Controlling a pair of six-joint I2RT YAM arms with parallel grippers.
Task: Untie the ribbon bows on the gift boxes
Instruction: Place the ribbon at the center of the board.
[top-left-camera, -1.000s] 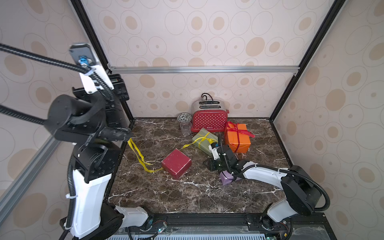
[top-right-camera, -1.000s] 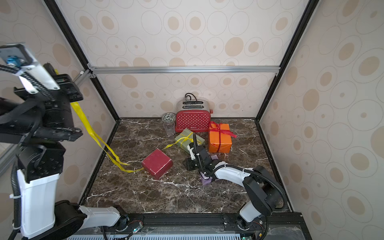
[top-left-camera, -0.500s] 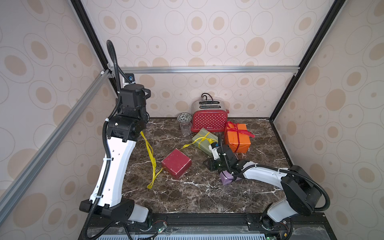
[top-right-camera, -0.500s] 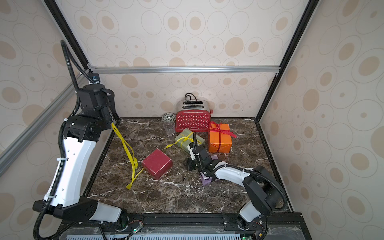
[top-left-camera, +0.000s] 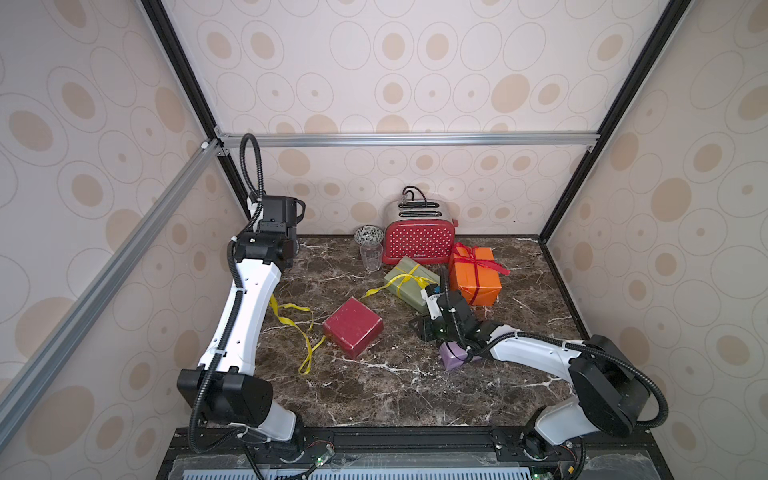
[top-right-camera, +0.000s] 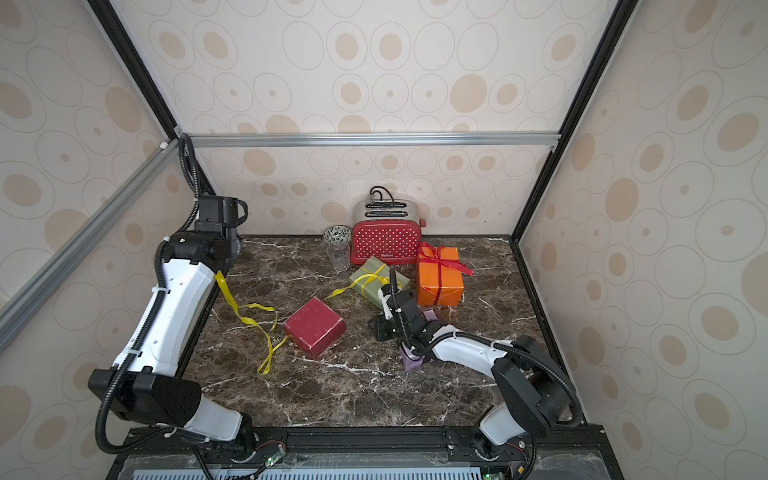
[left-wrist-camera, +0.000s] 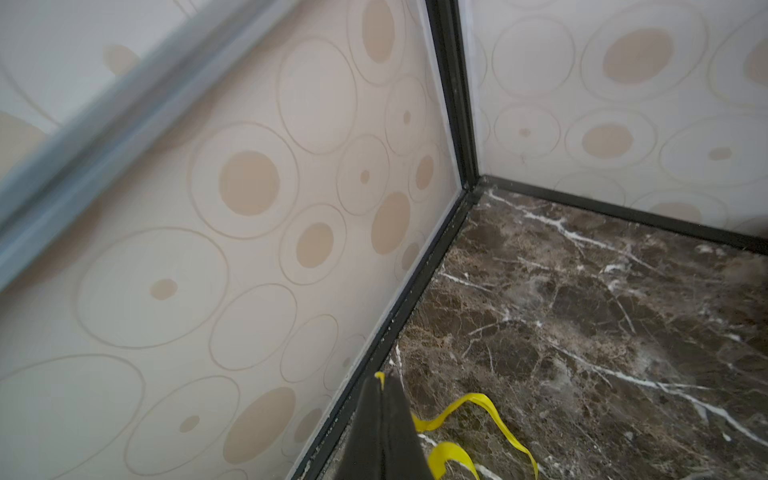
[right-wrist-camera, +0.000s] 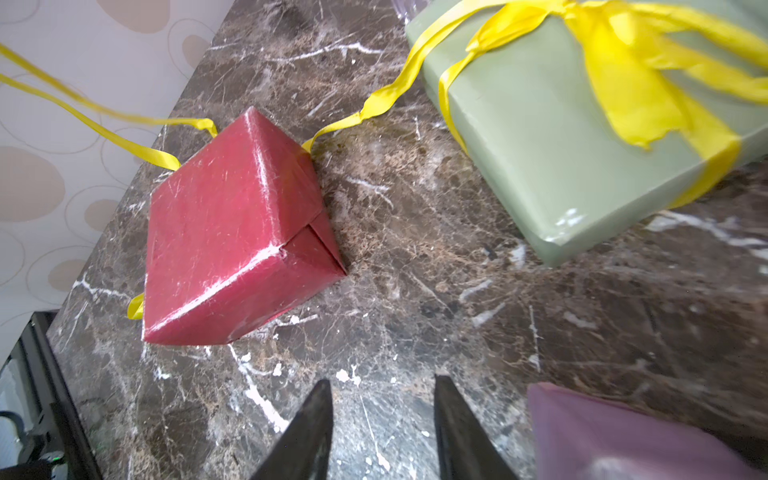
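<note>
Dark marble counter (top-left-camera: 374, 399): left pincer (left-wrist-camera: 380, 384) clamps the loose yellow ribbon (left-wrist-camera: 473, 398) trailing from the dark red box (right-wrist-camera: 232, 232), while the nearer right pincer (right-wrist-camera: 384, 380), half open and empty, hovers just short of the olive box's (right-wrist-camera: 532, 158) tied yellow bow (right-wrist-camera: 611, 54).

Left gripper (left-wrist-camera: 381, 383): I lowered it from high up to well above the table (top-left-camera: 374, 395).
Yellow ribbon (left-wrist-camera: 473, 399): it went slack and settled in loops.
</note>
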